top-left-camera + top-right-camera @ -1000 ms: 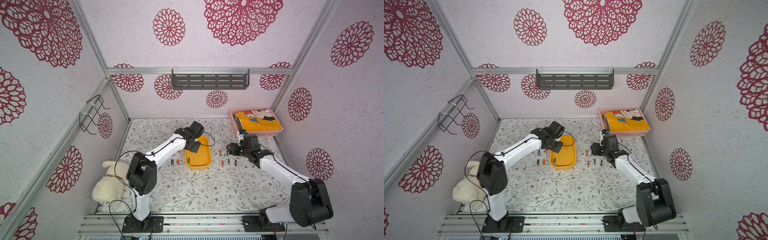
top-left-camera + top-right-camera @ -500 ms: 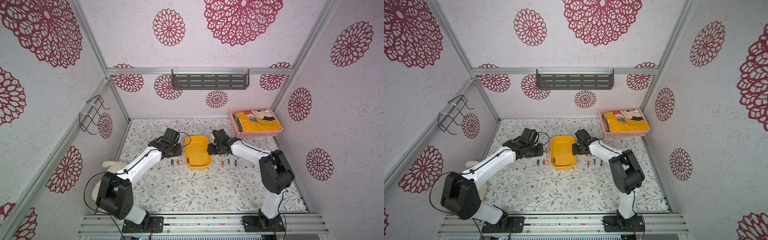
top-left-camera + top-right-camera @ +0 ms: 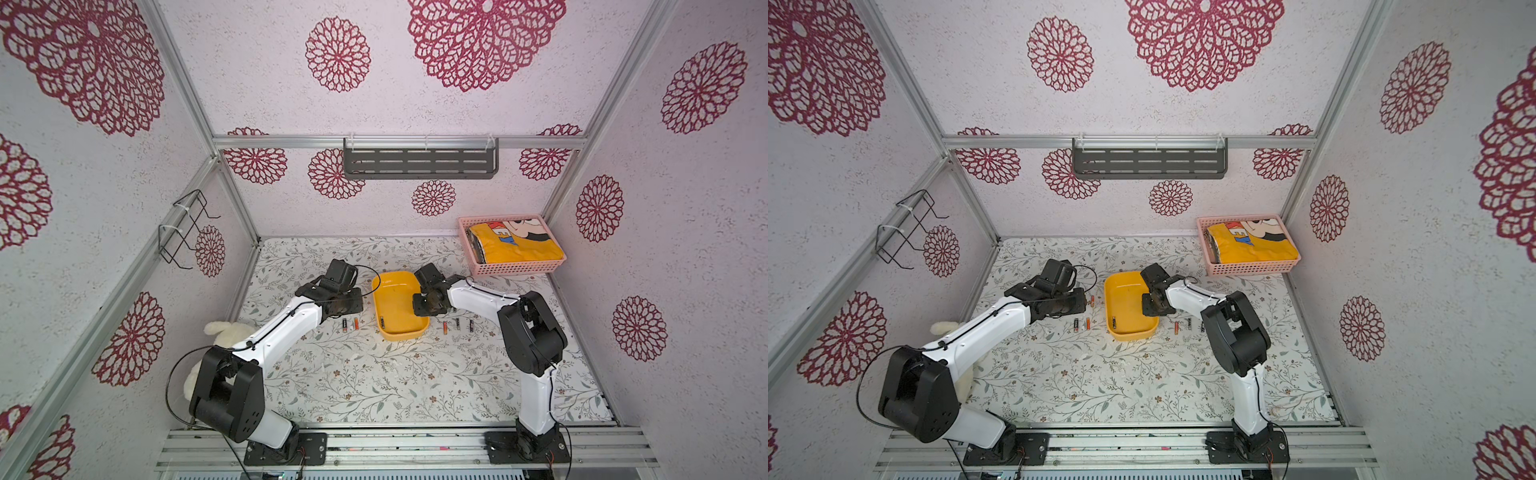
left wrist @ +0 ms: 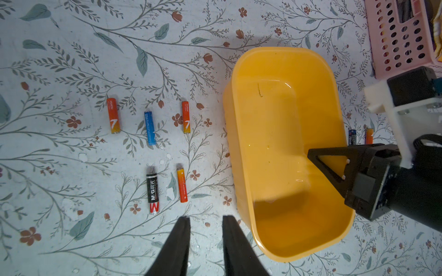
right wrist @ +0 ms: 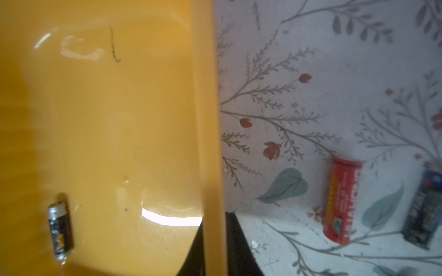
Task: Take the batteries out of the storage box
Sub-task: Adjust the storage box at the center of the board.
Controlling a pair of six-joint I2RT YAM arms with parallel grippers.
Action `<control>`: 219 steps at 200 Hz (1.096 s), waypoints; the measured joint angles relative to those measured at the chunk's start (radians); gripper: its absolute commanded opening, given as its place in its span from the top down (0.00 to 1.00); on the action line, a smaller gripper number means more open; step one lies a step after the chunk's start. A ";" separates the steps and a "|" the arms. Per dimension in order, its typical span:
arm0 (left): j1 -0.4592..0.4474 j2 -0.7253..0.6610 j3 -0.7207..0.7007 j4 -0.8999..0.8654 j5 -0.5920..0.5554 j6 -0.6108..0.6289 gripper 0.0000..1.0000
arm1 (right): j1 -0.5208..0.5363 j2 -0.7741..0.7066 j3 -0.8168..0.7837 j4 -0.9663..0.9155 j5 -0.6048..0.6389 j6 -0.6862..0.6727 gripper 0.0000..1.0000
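Pinching the box (image 5: 208, 114) wall with the right gripper (image 5: 215, 229), one black battery (image 5: 59, 229) inside; holding the left gripper (image 4: 205, 221) narrowly parted, empty, near loose batteries (image 4: 183, 186) on the table (image 4: 71, 59).

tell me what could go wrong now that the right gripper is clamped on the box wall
1. The right gripper pinches only the wall of the storage box, so the smooth wall could slip free if the box is lifted or tilted.
2. The last battery inside may roll and shoot out uncontrolled.
3. Dragging the box sideways could knock the red battery lying on the table beside that wall.
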State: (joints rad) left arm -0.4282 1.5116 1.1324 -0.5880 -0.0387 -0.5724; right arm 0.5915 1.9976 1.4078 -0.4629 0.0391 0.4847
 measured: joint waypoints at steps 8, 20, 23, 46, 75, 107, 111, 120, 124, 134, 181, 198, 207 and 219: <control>0.001 0.000 0.000 0.001 0.000 0.000 0.74 | 0.000 0.000 0.002 -0.008 0.010 0.016 1.00; 0.003 0.000 0.000 0.000 0.005 0.000 0.74 | -0.001 0.000 0.004 -0.019 0.012 0.028 1.00; 0.003 0.000 0.000 0.000 0.006 -0.001 0.74 | -0.001 0.000 0.005 -0.021 0.012 0.032 1.00; 0.008 0.002 0.010 -0.002 0.010 -0.008 0.74 | -0.004 0.000 0.018 -0.040 0.009 0.052 1.00; 0.011 0.010 0.047 -0.024 0.028 -0.009 0.74 | -0.003 0.001 0.085 -0.137 -0.013 0.069 1.00; 0.013 0.018 0.108 -0.081 0.027 -0.005 0.74 | -0.003 0.017 0.270 -0.360 -0.104 0.067 1.00; 0.013 0.018 0.111 -0.084 0.027 -0.004 0.74 | -0.003 0.020 0.292 -0.381 -0.111 0.066 1.00; 0.013 0.018 0.112 -0.088 0.024 -0.001 0.74 | -0.002 0.022 0.330 -0.417 -0.126 0.059 1.00; 0.013 0.018 0.112 -0.091 0.023 0.000 0.74 | -0.001 0.023 0.341 -0.431 -0.132 0.057 1.00; 0.013 0.018 0.112 -0.098 0.017 0.005 0.74 | 0.001 0.023 0.355 -0.462 -0.145 0.053 1.00; 0.022 0.018 0.117 -0.139 -0.016 0.027 0.74 | 0.003 0.119 0.353 -0.507 -0.170 0.047 1.00; 0.026 0.018 0.125 -0.147 -0.021 0.031 0.74 | 0.003 0.126 0.354 -0.483 -0.180 0.048 1.00; 0.027 0.018 0.128 -0.150 -0.023 0.034 0.74 | 0.003 0.126 0.354 -0.482 -0.181 0.049 1.00; 0.030 0.020 0.134 -0.154 -0.023 0.037 0.74 | 0.002 0.126 0.354 -0.481 -0.183 0.049 1.00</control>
State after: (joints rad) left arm -0.3985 1.5318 1.2663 -0.7422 -0.0620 -0.5354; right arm 0.5938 2.1231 1.7615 -0.9440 -0.1436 0.5339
